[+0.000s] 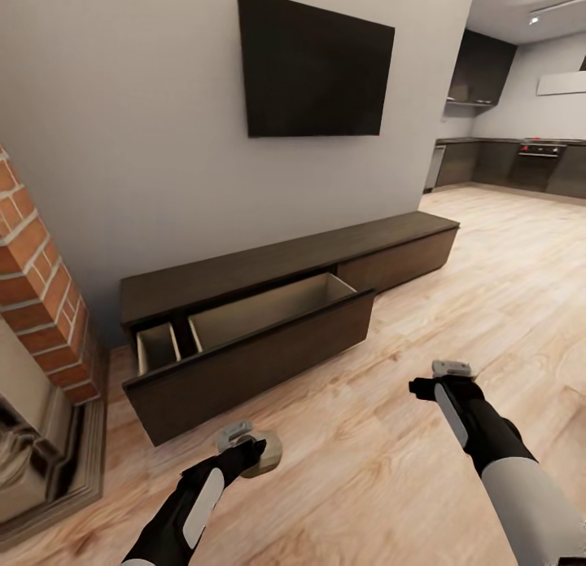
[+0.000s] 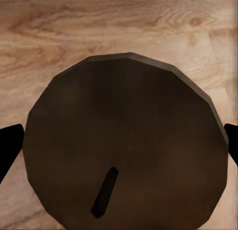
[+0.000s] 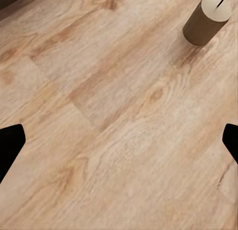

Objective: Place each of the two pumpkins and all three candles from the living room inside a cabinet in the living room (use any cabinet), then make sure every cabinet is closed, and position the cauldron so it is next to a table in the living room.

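Head view: left end effector (image 1: 244,445) holding candle (image 1: 264,456); cabinet (image 1: 244,338) drawer open.

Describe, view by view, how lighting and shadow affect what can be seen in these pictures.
Head view: soft even light, the TV uniformly black, the open drawer interior pale. Left wrist view: the candle top is dark, in shade, close up. Right wrist view: bright floor, another candle casting a faint shadow.

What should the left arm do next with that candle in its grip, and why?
Probably move the left gripper over the open drawer and release the candle. The candle is held above the wooden floor, between the fingers, and the cabinet drawer just ahead is already open to receive it.
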